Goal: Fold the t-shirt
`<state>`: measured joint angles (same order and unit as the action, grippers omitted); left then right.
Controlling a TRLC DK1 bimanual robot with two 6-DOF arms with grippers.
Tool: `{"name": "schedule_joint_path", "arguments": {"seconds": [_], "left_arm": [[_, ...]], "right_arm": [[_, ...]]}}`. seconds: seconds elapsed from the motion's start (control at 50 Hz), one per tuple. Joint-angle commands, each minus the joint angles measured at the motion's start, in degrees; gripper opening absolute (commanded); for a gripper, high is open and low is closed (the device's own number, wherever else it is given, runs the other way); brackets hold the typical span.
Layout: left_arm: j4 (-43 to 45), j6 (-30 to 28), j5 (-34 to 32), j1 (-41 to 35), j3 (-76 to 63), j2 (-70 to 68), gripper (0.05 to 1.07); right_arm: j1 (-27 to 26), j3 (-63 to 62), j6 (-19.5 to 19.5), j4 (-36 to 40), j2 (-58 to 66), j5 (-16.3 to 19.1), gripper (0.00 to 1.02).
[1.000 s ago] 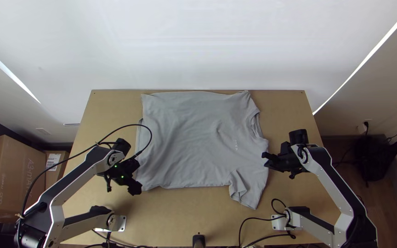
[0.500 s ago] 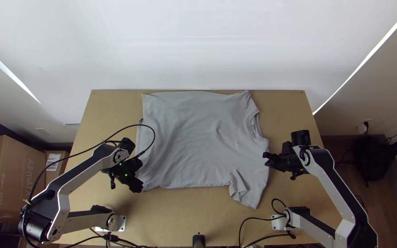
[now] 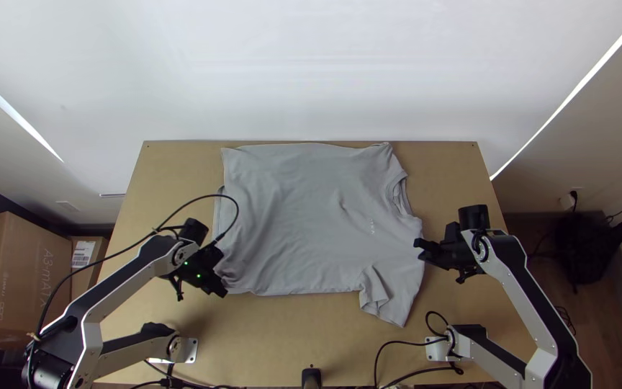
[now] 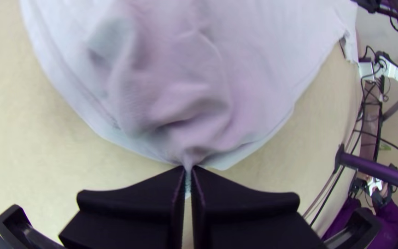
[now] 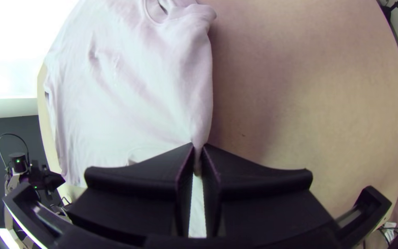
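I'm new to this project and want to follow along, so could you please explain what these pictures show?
Two robot arms, the left arm and the right arm, stand at a wooden table. The top view comes from a fixed camera high above; each wrist view comes from a camera on that arm, looking past its own black fingers.

A grey t-shirt lies mostly spread, its collar towards the right arm's side. Both arms hold it: the left fingers pinch cloth near its lower left corner in the top view, and the right fingers pinch the edge between collar and near sleeve.
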<state>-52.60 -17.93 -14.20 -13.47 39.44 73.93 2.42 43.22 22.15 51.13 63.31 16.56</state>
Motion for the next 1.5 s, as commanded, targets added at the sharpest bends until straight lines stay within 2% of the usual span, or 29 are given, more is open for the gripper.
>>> {"name": "schedule_joint_path", "arguments": {"seconds": [0.0, 0.1, 0.18, 0.32, 0.42, 0.56, 0.72, 0.88, 0.98, 1.12, 1.28, 1.48], "left_arm": [[0.6, 0.6, -0.6, 4.1, 1.8, -2.7, 0.08], [1.3, 2.8, -1.1, 7.9, 5.0, -5.0, 0.08], [3.6, 4.0, -1.3, 10.7, 5.8, -6.9, 0.08], [14.4, 9.2, -1.1, 15.0, 3.5, -9.6, 0.08], [19.4, 13.9, -0.9, 15.9, 3.7, -11.0, 0.08], [25.2, 19.3, 0.2, 15.8, 5.6, -14.8, 0.08], [29.9, 25.1, 3.8, 15.4, 12.3, -17.4, 0.08], [31.9, 25.9, 8.2, 15.8, 20.1, -16.0, 0.08], [34.8, 25.6, 12.2, 16.1, 24.3, -15.0, 0.08], [35.7, 23.8, 13.3, 17.7, 31.7, -11.6, 0.08], [37.0, 22.9, 15.4, 18.7, 43.0, -5.6, 0.08], [29.4, 23.2, 17.3, 19.1, 63.2, 4.6, 0.08]], "right_arm": [[-0.6, 1.3, 0.7, 1.5, -1.4, -2.2, 0.02], [-1.1, 1.7, 0.0, 2.0, -1.8, -4.5, 0.02], [-2.0, 1.5, -0.7, 1.9, -2.4, -5.0, 0.02], [-2.3, 0.7, -1.3, -0.8, -3.6, -11.5, 0.02], [-1.0, 3.1, -1.3, -1.7, -6.0, -11.8, 0.02], [4.2, 9.5, -1.9, -5.7, -8.6, -12.0, 0.02], [4.5, 18.8, -2.6, -8.3, -5.5, -12.1, 0.02], [3.7, 25.0, -5.2, -16.3, -4.1, -12.6, 0.02], [1.4, 28.4, -7.6, -23.0, -3.2, -13.3, 0.02], [-1.1, 35.7, -9.2, -29.4, 0.6, -13.6, 0.02], [-2.1, 47.3, -10.6, -30.9, 7.6, -13.6, 0.02], [-1.4, 62.8, -10.9, -28.0, 16.5, -14.5, 0.02]]}}
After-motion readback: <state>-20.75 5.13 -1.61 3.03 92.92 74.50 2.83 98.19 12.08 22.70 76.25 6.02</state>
